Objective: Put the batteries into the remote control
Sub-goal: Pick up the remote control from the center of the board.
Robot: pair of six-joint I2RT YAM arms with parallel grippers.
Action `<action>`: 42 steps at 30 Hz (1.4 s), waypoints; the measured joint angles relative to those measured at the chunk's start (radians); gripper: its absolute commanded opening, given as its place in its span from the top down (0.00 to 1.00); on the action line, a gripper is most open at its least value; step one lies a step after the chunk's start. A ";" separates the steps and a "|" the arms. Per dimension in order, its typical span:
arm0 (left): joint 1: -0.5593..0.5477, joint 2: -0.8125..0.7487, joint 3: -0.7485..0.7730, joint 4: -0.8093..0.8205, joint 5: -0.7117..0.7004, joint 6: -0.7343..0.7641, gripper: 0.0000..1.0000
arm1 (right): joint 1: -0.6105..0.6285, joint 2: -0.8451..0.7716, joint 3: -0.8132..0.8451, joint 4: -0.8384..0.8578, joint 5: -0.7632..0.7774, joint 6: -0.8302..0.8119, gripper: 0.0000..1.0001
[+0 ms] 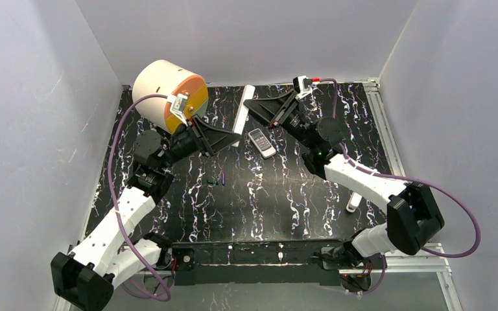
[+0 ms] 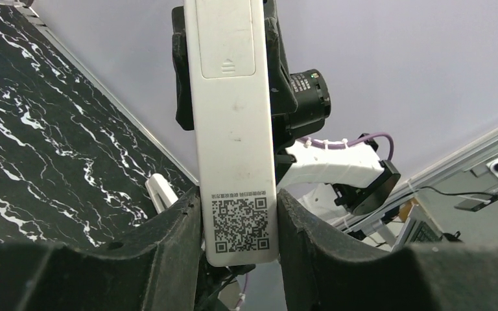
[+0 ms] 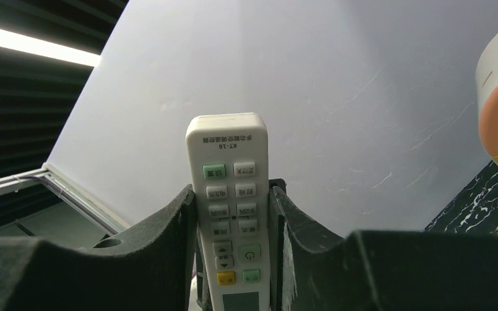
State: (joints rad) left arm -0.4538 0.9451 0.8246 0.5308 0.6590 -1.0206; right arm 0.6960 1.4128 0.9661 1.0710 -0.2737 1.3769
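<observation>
While left jaws and right jaws each clamp an end of the raised remote (image 1: 242, 110), hold it level to slide off its battery cover (image 2: 227, 45); the batteries (image 1: 222, 177) lie on the bench (image 1: 266, 194), on the arm-base side of the remote.

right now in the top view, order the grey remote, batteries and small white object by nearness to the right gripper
From the right gripper:
1. grey remote, mid-table, just beside it
2. batteries, toward the left arm
3. small white object, right edge

Batteries (image 1: 223, 177) too small for detail
</observation>
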 measured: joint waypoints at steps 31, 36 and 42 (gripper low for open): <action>-0.006 -0.030 0.257 -0.911 -0.064 1.449 1.00 | -0.002 -0.013 0.550 -1.486 -0.165 -0.687 0.50; -0.007 -0.059 0.257 -0.951 -0.069 1.530 0.94 | -0.003 -0.012 0.558 -1.536 -0.214 -0.715 0.75; -0.013 -0.077 0.235 -0.887 -0.136 1.411 0.19 | -0.005 -0.032 0.517 -1.433 -0.245 -0.679 0.78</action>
State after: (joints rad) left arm -0.4667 0.8680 1.0595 -0.3557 0.5228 0.3904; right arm 0.6914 1.3804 1.4834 -0.3618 -0.5190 0.6975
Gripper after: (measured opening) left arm 0.665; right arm 0.317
